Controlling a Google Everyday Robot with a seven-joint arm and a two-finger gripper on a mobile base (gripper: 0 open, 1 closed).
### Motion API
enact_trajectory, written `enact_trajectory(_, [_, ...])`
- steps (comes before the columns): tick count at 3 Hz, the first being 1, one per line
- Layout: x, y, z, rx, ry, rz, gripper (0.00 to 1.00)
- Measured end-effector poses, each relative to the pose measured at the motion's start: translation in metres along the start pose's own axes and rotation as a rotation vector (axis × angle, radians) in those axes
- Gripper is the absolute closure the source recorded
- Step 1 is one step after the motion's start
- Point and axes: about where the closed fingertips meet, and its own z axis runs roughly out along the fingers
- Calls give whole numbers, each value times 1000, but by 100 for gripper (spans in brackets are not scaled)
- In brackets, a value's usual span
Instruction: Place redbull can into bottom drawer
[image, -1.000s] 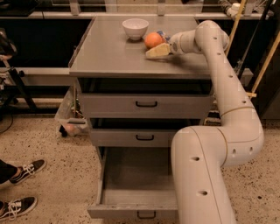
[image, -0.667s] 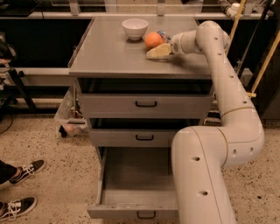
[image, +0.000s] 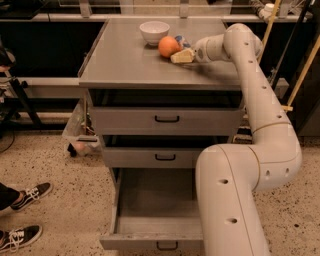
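The redbull can (image: 183, 42) lies on its side on the grey cabinet top (image: 125, 60), just behind and to the right of the orange (image: 169, 46); only its upper blue-and-silver part shows. My gripper (image: 181, 56) sits low on the top, right of the orange and directly in front of the can, with the arm reaching in from the right. The bottom drawer (image: 150, 227) is pulled open below, its grey inside bare, and my arm's lower link covers its right side. Its black handle (image: 167, 245) faces front.
A white bowl (image: 154, 31) stands behind the orange. The two upper drawers (image: 166, 119) (image: 165, 157) are pushed in. A person's black shoes (image: 22, 195) are on the floor at the left. A clear bin (image: 80, 131) sits beside the cabinet. Yellow poles (image: 300, 75) stand at the right.
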Motion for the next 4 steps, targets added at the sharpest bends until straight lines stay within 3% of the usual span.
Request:
enact_trajectory(1, [0, 1, 1, -2, 0, -2, 65])
enact_trajectory(2, [-3, 5, -14, -40, -10, -30, 88])
enact_trajectory(3, [2, -2, -71, -105, -34, -30, 100])
enact_trajectory(4, [33, -11, -164, -195, -54, -3, 100])
